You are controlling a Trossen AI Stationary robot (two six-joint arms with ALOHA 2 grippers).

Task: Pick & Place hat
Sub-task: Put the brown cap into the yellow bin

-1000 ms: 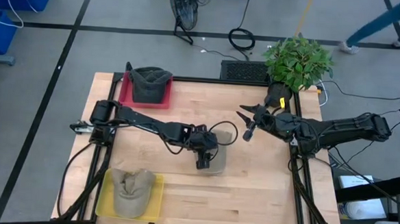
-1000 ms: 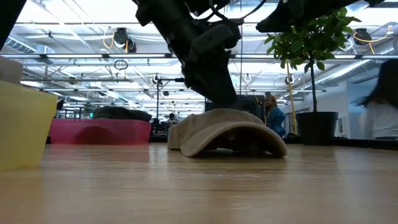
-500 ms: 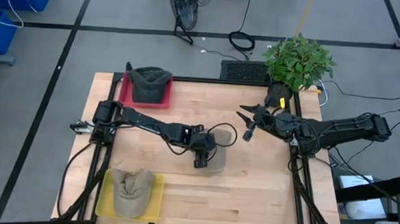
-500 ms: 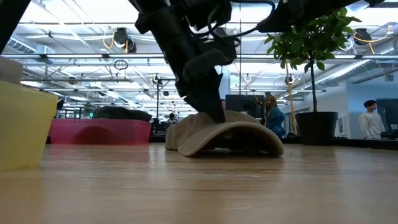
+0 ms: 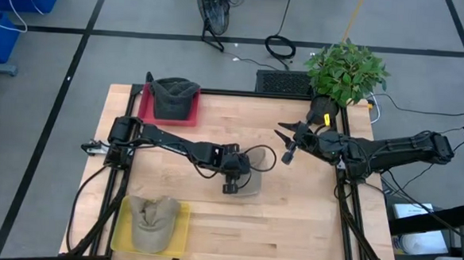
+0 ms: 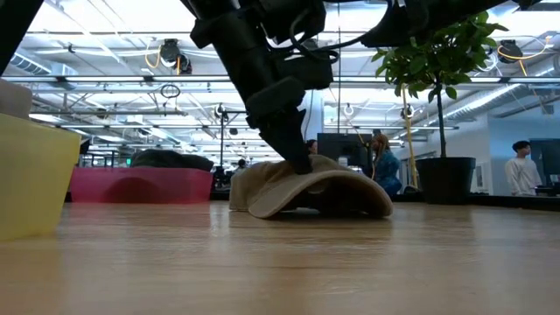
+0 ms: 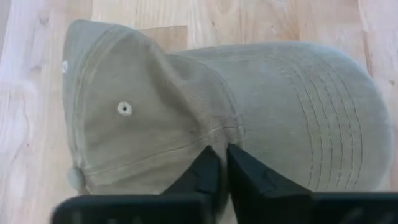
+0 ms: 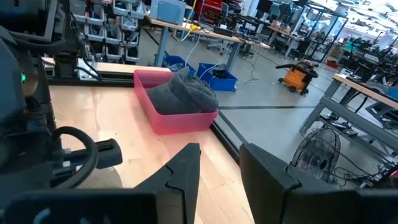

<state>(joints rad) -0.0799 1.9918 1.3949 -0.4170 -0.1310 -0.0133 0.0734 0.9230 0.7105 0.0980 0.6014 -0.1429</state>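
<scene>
A tan hat (image 5: 247,182) lies at the middle of the wooden table, its brim arched and resting on its edges (image 6: 315,188). My left gripper (image 7: 222,155) reaches down onto it (image 5: 231,183) and is shut on its cloth. My right gripper (image 8: 219,167) hovers open and empty above the table's right half (image 5: 286,143), well clear of the hat. My left gripper pinches a raised fold of the hat's crown right where it meets the brim (image 7: 214,138) between its two fingertips (image 7: 205,163). The fingers come from above, slanting down (image 6: 293,153). The hat stays on the table, and the cloth puckers up toward the fingers.
A red tray (image 5: 147,108) with a dark hat (image 5: 174,97) stands at the far left corner. A yellow tray (image 5: 181,227) with another tan hat (image 5: 149,220) sits at the near left. A potted plant (image 5: 346,71) stands at the far right. People show beyond the table (image 6: 523,175).
My left gripper has come down onto the hat and shut, taking hold of a fold of the crown by the brim. The hat has shifted a little toward the table's left with it. My right arm has kept still.
</scene>
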